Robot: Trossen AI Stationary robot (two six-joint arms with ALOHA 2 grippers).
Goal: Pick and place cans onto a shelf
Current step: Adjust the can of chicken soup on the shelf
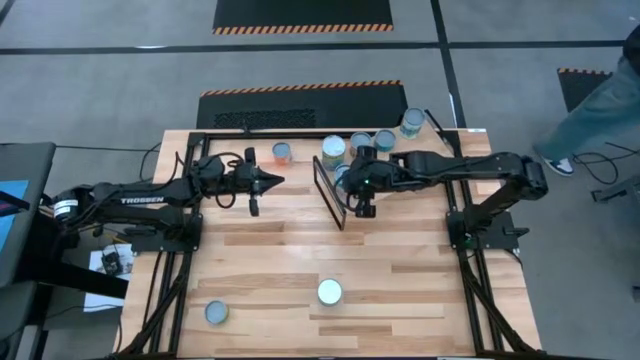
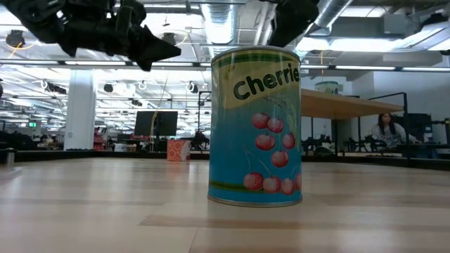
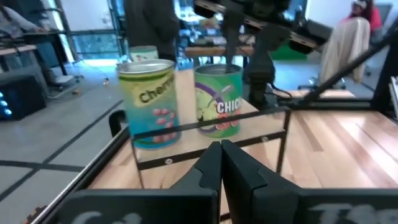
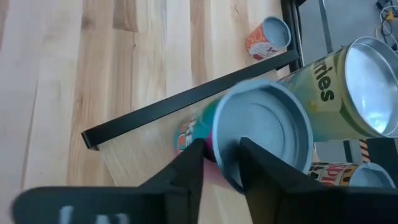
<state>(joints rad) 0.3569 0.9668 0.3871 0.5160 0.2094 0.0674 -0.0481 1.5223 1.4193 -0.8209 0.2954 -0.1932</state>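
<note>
Reading "Cherrie", a teal cherry can (image 2: 255, 126) stands alone on the tabletop (image 1: 270, 260), while the right gripper (image 4: 221, 163) is closing on a pale-lidded can (image 4: 261, 134) on the shelf (image 4: 149, 158) beside a "…ries" can (image 4: 348, 93). The left gripper (image 1: 272, 181), fingers pressed together and empty, hovers near an orange can (image 1: 283, 152).

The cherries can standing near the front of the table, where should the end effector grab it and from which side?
Grip the cherries can across its round side wall, coming straight down from above: it stands upright, lid up, with open tabletop all around.
</note>
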